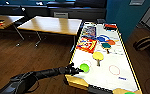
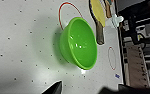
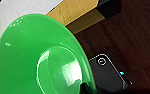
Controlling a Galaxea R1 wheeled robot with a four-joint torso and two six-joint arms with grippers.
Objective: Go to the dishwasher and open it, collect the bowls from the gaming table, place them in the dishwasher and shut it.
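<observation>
The gaming table (image 1: 104, 75) stretches away on my right, white-topped with a yellow edge. A small lime bowl (image 1: 84, 67) stands upright near its left edge, by a red ring. My left gripper (image 1: 76, 70) is just to its left and close to it; in the left wrist view the bowl (image 2: 78, 42) lies a short way beyond the open gripper (image 2: 81, 89), untouched. A wide green bowl (image 3: 38, 57) hangs tilted over the table's near corner, with my right gripper (image 3: 87, 87) shut on its rim; a sliver of it (image 1: 129, 93) shows at the head view's lower edge. The dishwasher is out of view.
A yellow paddle (image 1: 98, 56), other coloured paddles (image 1: 106, 45) and board games (image 1: 87, 43) lie further along the table. Wooden desks (image 1: 51, 25) stand to the left over dark wood floor (image 1: 28, 57). A teal wall (image 1: 126, 15) rises behind. A dark device (image 3: 108, 72) sits below the wide bowl.
</observation>
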